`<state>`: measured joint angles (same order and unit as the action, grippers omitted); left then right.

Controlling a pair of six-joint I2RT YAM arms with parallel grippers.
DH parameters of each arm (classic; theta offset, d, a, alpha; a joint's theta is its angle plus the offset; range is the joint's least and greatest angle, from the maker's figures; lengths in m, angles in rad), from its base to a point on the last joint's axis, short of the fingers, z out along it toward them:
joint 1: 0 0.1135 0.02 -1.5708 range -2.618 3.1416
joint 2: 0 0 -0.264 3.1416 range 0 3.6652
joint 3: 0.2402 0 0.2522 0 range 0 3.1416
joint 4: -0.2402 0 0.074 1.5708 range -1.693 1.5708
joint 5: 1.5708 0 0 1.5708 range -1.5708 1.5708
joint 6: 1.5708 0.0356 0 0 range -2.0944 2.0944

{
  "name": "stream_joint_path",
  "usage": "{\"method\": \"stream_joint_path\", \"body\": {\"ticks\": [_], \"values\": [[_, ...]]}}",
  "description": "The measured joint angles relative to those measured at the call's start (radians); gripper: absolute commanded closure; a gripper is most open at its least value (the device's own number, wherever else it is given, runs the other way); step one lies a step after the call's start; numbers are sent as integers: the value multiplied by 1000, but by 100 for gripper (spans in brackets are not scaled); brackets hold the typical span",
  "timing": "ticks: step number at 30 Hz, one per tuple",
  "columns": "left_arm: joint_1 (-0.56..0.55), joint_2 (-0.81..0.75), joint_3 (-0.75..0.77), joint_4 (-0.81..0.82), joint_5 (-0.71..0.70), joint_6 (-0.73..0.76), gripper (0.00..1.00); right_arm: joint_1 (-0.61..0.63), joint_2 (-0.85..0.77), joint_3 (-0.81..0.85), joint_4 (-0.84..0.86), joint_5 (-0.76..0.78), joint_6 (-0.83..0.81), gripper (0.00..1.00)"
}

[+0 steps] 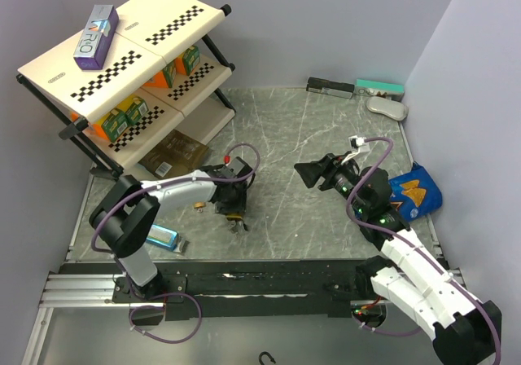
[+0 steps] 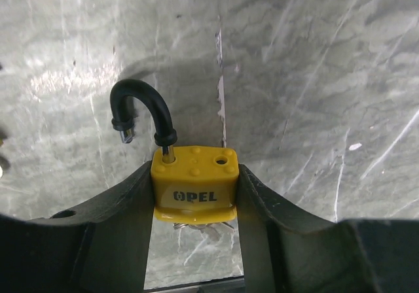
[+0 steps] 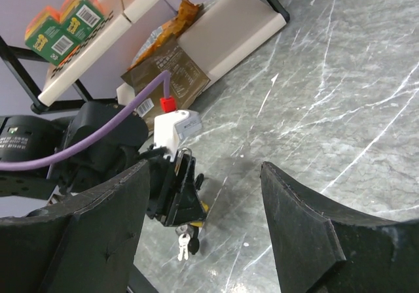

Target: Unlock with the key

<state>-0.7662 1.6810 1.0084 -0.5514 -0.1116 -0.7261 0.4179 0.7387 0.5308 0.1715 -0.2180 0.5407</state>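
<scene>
Left arm stretched low, left gripper (image 1: 234, 215) fingers (image 2: 118, 241) clamped on padlock (image 2: 194, 185); right arm raised, right gripper (image 1: 308, 174) fingers (image 3: 301, 208) spread wide, aimed at left gripper.

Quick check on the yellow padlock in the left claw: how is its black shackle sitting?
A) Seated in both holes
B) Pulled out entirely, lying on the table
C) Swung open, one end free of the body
C: the short end of the black curved shackle hangs clear of the yellow plastic padlock, leaving its hole empty.
</scene>
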Motion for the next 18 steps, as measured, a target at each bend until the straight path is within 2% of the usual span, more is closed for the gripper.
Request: {"method": "stream_joint_path", "body": {"ticks": [18], "values": [[85,80,82,-22,-42,60,98,-5,11,0,-1,-8,0,25]]}}
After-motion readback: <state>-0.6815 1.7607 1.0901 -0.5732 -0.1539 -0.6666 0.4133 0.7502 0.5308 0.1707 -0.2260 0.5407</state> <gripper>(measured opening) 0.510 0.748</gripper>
